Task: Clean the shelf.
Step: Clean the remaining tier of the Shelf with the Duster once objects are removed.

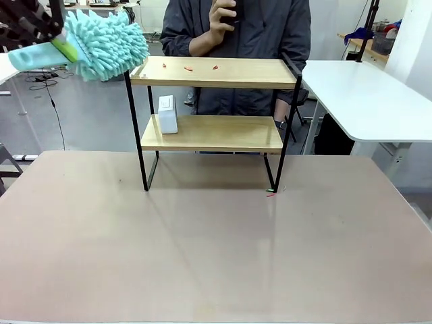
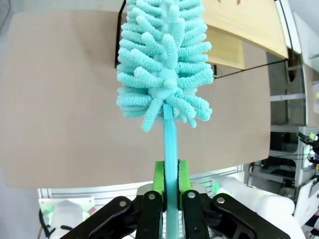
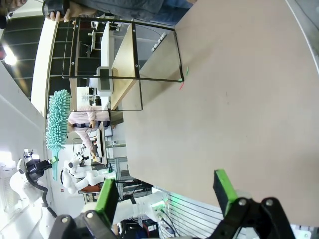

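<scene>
The shelf stands at the table's far middle, two light wooden boards in a thin black frame. A few small red scraps lie on its top board. My left gripper hangs at the upper left, shut on the light blue handle of a fluffy teal duster. The duster head is in the air just left of the top board's left end. In the left wrist view the duster points at the shelf's corner. My right gripper is open and holds nothing, well back from the shelf.
A small white box stands on the lower board at its left end. Tiny red and green scraps lie on the brown table by the shelf's front right leg. A person stands behind the shelf. A white table sits at the right.
</scene>
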Robot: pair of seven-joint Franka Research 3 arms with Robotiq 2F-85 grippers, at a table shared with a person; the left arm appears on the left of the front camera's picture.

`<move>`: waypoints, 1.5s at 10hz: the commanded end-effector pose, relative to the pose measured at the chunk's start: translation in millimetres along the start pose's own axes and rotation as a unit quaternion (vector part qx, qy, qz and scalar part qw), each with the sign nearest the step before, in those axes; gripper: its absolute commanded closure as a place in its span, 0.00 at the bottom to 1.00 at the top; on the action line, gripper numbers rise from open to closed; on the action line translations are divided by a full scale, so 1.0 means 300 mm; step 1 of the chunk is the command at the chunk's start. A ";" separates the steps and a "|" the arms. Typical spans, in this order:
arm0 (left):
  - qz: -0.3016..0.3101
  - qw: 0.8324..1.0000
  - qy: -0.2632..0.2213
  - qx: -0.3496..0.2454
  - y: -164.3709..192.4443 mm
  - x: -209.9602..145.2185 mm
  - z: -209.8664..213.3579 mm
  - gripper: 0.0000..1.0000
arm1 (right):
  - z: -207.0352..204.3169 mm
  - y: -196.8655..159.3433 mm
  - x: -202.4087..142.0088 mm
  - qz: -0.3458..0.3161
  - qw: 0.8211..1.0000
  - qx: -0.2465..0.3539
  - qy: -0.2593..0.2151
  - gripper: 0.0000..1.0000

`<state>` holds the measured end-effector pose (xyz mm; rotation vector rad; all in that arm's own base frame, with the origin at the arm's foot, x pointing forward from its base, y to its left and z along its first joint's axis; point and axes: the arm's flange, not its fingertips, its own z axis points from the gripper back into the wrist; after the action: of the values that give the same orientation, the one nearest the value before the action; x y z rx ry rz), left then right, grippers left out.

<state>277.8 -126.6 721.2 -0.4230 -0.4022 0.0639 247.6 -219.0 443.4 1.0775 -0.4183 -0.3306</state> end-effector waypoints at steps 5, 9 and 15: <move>0.037 0.997 -0.061 0.016 -0.137 0.092 -0.045 0.88 | 0.003 0.004 0.008 0.013 1.000 0.012 -0.007 0.00; 0.020 0.998 -0.035 0.050 -0.264 0.223 -0.202 0.88 | 0.003 0.004 0.008 0.013 1.000 0.012 -0.007 0.00; -0.011 0.997 0.008 0.074 -0.289 0.237 -0.351 0.88 | 0.003 0.004 0.008 0.013 1.000 0.012 -0.007 0.00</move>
<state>388.1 -233.5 688.2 -0.2648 -0.3999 0.0803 247.5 -219.1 443.4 1.0772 -0.4188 -0.3302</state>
